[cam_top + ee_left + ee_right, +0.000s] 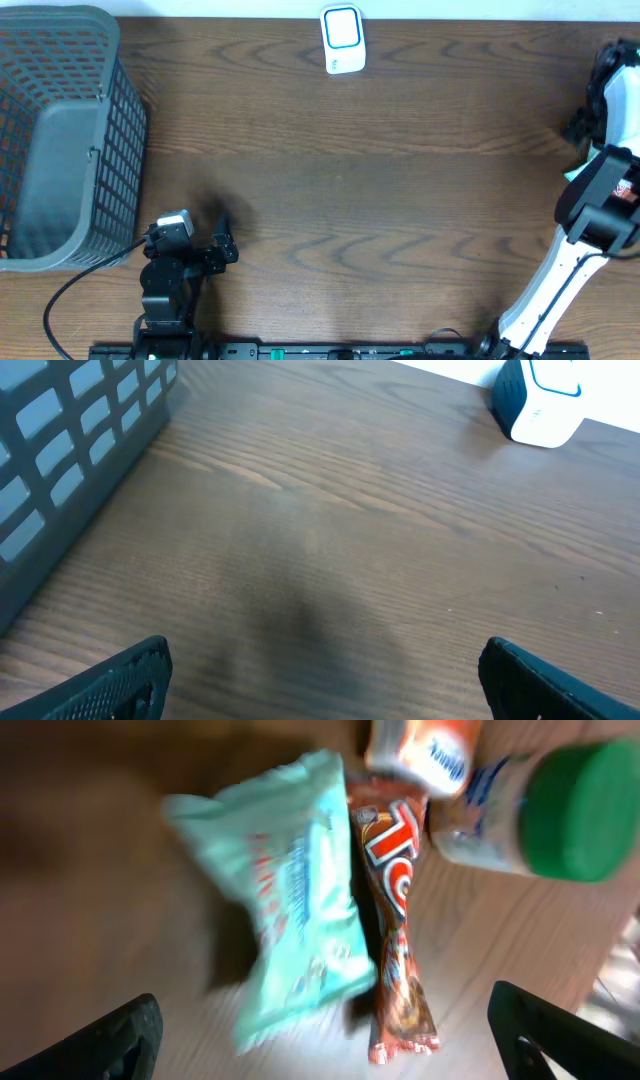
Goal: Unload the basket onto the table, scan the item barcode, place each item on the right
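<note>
The white scanner with a blue outline (342,40) stands at the table's far edge, and it also shows in the left wrist view as the scanner (540,405) at top right. In the blurred right wrist view a mint-green packet (300,910) lies beside an orange-red snack bar (395,920). Past them are a bottle with a green cap (540,815) and an orange-and-white item (425,750). My right gripper (325,1040) hangs open above the packet and bar, holding nothing. My left gripper (325,680) is open over bare wood at the front left.
A grey mesh basket (60,140) fills the far left of the table; its wall (70,450) is close on the left gripper's left. The right arm (600,200) reaches along the table's right edge. The left arm's base (165,290) sits at the front edge.
</note>
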Tool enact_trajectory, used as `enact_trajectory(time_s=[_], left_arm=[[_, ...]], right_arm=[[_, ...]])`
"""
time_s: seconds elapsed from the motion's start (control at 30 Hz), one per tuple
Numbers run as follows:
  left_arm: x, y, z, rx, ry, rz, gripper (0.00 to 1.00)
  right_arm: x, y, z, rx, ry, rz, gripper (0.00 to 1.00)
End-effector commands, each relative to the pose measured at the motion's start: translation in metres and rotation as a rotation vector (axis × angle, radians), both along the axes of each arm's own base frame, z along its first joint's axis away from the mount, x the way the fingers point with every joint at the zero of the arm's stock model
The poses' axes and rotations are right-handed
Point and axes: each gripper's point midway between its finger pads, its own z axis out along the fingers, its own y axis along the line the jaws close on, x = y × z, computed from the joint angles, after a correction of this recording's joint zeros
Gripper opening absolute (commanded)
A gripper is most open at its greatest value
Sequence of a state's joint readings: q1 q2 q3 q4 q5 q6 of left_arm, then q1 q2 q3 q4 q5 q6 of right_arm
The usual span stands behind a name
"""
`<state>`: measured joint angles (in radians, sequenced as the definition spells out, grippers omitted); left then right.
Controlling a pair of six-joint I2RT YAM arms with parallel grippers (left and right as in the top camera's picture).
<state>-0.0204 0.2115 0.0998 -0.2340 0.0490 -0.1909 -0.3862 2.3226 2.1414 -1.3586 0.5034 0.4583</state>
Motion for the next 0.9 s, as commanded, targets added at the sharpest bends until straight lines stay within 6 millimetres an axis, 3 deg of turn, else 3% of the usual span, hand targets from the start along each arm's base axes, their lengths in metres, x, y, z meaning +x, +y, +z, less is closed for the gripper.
enact_trajectory(time_s=[0.0, 0.17, 0.27, 0.33, 0.57, 0.87], left_arm=[[-0.003, 0.003, -0.013, -0.004, 0.03, 0.016, 0.98], [-0.003, 0.003, -0.013, -0.004, 0.03, 0.017, 0.98], [-0.003, 0.003, -0.013, -0.004, 0.03, 0.017, 0.98], [-0.003, 0.003, -0.013, -0.004, 0.03, 0.016, 0.98], [-0.003, 0.003, -0.013, -0.004, 0.03, 0.016, 0.98], [-0.003, 0.003, -0.013, -0.004, 0.03, 0.017, 0.98]], right_arm=[[0.021, 0.046, 0.105, -0.01, -0.248, 0.167, 0.99], [0.026, 0.115, 0.201, 0.035, -0.514, 0.41, 0.99], [0.007, 0.157, 0.257, 0.059, -0.653, 0.553, 0.99], [-0.01, 0.171, 0.282, 0.06, -0.714, 0.587, 0.99], [-0.092, 0.188, 0.349, -0.003, -0.874, 0.621, 0.99], [-0.163, 0.196, 0.396, -0.082, -1.046, 0.637, 0.99]])
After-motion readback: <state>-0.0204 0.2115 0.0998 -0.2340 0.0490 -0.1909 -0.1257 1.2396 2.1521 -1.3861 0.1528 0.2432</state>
